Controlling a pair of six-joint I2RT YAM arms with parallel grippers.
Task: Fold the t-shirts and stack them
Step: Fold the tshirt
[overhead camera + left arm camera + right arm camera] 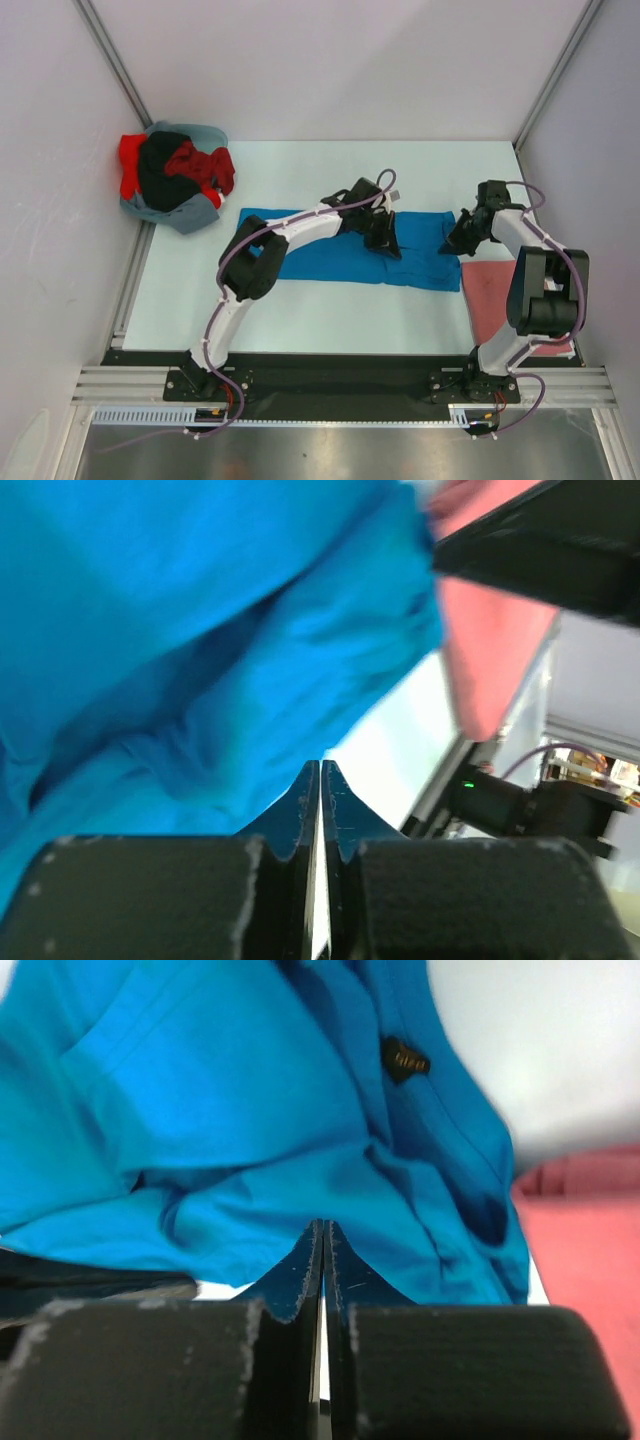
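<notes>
- Because both grippers sit on its right part, the blue shirt (320, 258) stretches away from them toward 9 o'clock. Its long axis runs 9 to 3 across the table (300, 322), so I judge any fold must carry this end along that line.
- Nearest the bases, at 5 o'clock from the right gripper (461, 238), lies the pink shirt (492, 297). It is flat and folded, just beside the blue shirt's right end, and I take it for the start of the stack.
- The right gripper is at the blue shirt's 3 o'clock end. Its fingers are pressed together, with blue cloth bunched at the tips, so it seems to pinch the edge.
- The left gripper (386, 238) stands at 9 o'clock from the right one, near it and right of the shirt's middle. Its fingers are also closed, apparently on a fold of blue cloth.
- The shirt's free left end is nearer the left arm.
- The table is pale, smooth and flat, with bare room at 6 o'clock of the shirt.
- Farthest, at 10 o'clock, a grey-blue basket of red and black shirts waits against the left wall (60, 150).
</notes>
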